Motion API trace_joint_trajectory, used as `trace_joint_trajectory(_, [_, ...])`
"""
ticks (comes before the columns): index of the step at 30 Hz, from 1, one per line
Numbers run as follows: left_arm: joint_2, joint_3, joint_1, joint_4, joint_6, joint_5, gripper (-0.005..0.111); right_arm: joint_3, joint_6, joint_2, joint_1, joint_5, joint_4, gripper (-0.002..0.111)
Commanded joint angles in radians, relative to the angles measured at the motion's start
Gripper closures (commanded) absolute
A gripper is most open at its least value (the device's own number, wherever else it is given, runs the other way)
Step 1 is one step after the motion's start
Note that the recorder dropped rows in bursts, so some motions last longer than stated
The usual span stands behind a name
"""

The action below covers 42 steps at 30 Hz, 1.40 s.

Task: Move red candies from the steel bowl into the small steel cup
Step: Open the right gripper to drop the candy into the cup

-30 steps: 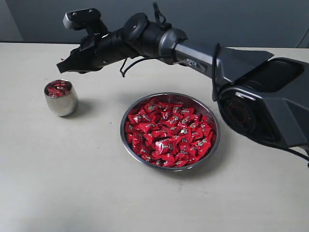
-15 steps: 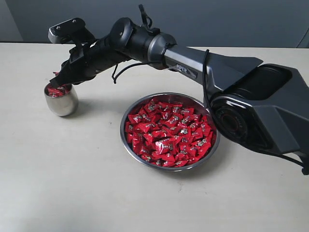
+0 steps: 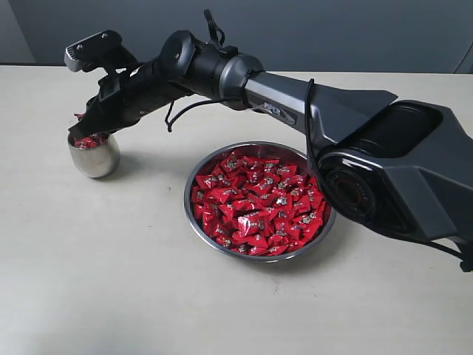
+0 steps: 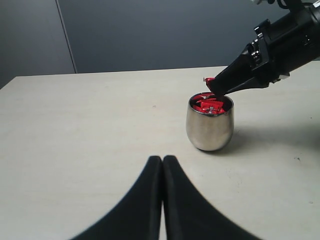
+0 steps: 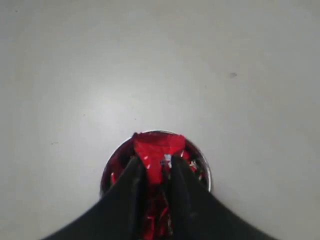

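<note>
The steel bowl (image 3: 194, 219) sits mid-table, heaped with red candies (image 3: 255, 203). At the far left stands the small steel cup (image 3: 93, 158), with candies inside (image 4: 210, 104). My right gripper (image 3: 77, 127) reaches across to hover just over the cup's mouth, shut on a red candy (image 5: 159, 148) that sticks out past its fingertips above the cup (image 5: 206, 172). The same candy (image 4: 208, 80) pokes from the gripper tip in the left wrist view. My left gripper (image 4: 162, 159) is shut and empty, held well above the table, well away from the cup (image 4: 210, 131).
The right arm's dark body (image 3: 384, 163) stretches over the table behind and beside the bowl. Bare pale tabletop (image 3: 111, 281) lies in front of bowl and cup. A dark wall (image 3: 332, 29) runs behind the table's back edge.
The right gripper, holding its candy, has swung left and down from behind the cup to just over its mouth. Bowl and cup have not moved.
</note>
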Motion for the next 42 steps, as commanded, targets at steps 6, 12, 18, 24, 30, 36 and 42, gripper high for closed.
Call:
trace_joint_trajectory(6, [-0.004, 0.004, 0.001, -0.002, -0.002, -0.002, 0.106, -0.008, -0.01, -0.001, 0.011, -0.05, 0.003, 0.109])
trace_joint_trajectory(12, [-0.004, 0.004, 0.001, -0.002, -0.002, -0.002, 0.106, -0.008, -0.01, -0.001, 0.014, -0.05, 0.003, 0.109])
trace_joint_trajectory(18, [-0.004, 0.004, 0.001, -0.002, -0.002, -0.002, 0.106, -0.008, -0.01, -0.001, 0.014, -0.047, 0.001, 0.109])
trace_joint_trajectory(24, [-0.004, 0.004, 0.001, -0.002, -0.002, -0.002, 0.106, -0.008, -0.01, -0.001, 0.014, -0.047, 0.001, 0.109])
trace_joint_trajectory(30, [-0.004, 0.004, 0.001, -0.002, -0.002, -0.002, 0.106, -0.008, -0.01, -0.001, 0.014, -0.032, -0.008, 0.109])
trace_joint_trajectory(36, [-0.004, 0.004, 0.001, -0.002, -0.002, -0.002, 0.106, -0.008, -0.008, -0.001, 0.014, -0.022, -0.008, 0.063])
trace_joint_trajectory(42, [-0.004, 0.004, 0.001, -0.002, -0.002, -0.002, 0.106, -0.008, 0.009, -0.001, 0.014, -0.022, -0.008, 0.062])
